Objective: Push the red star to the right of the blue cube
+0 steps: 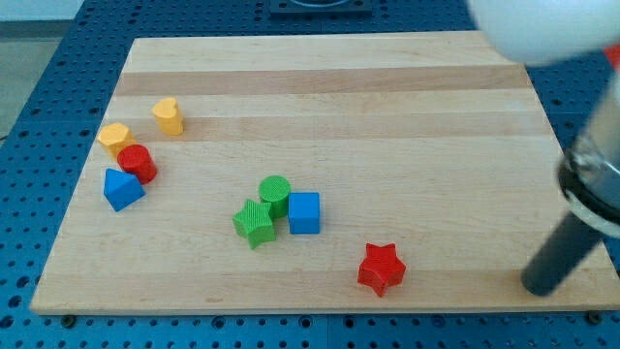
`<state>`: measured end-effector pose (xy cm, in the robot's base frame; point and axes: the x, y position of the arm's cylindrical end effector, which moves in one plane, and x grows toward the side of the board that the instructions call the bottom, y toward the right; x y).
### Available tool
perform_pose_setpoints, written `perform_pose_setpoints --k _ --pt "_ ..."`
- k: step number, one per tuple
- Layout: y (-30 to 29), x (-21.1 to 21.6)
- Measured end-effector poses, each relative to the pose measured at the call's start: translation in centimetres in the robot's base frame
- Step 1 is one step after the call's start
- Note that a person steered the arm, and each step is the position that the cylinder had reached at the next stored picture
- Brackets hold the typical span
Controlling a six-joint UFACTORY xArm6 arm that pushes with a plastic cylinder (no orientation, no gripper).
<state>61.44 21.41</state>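
Observation:
The red star (pixel 381 268) lies near the board's bottom edge, right of centre. The blue cube (pixel 304 212) sits up and to the left of it, touching a green cylinder (pixel 275 193) and next to a green star (pixel 255 222). My tip (pixel 539 287) is at the lower end of the dark rod, at the view's bottom right, well to the right of the red star and apart from every block.
At the view's left stand a yellow block (pixel 169 115), a yellow hexagon (pixel 114 137), a red cylinder (pixel 138 162) and a blue triangular block (pixel 123 188). The wooden board (pixel 329 97) lies on a blue perforated table (pixel 39 145). The arm's blurred white body (pixel 542 29) fills the top right.

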Motion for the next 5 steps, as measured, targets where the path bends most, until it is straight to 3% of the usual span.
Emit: perform_pose_setpoints --k 3,5 --pt "-15.4 0.3" --pt "-19.5 -4.2"
